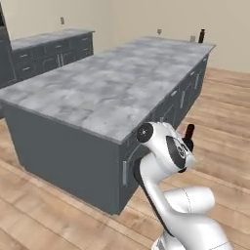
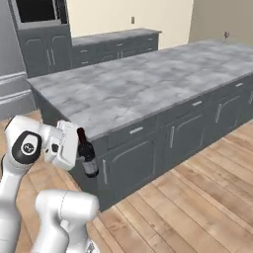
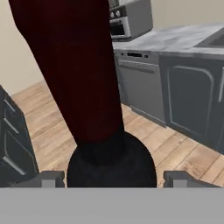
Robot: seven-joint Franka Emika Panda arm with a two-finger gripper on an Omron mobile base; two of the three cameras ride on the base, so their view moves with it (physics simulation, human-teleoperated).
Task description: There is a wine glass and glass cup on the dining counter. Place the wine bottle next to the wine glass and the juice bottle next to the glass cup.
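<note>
My gripper [image 2: 80, 154] is shut on the wine bottle [image 2: 87, 154], a slim dark bottle with a long neck. I hold it upright off the near corner of the dining counter [image 2: 148, 84], below the level of its top. In the hand view the bottle's black body sits between my fingertips [image 3: 51, 178]. From the left, only the bottle's neck [image 1: 189, 133] shows behind my arm. At the counter's far end [image 1: 161, 49] stand the wine glass [image 1: 158, 32], the glass cup [image 1: 192, 38] and, right beside the cup, a small dark bottle [image 1: 201, 35] that looks like the juice bottle.
A marble wall counter with grey cabinets [image 1: 49, 46] runs along the back left. The hand view looks past the bottle at a dishwasher [image 3: 131, 19] and lower cabinets [image 3: 188, 100]. Wooden floor [image 2: 197, 197] lies open along the island's drawer side.
</note>
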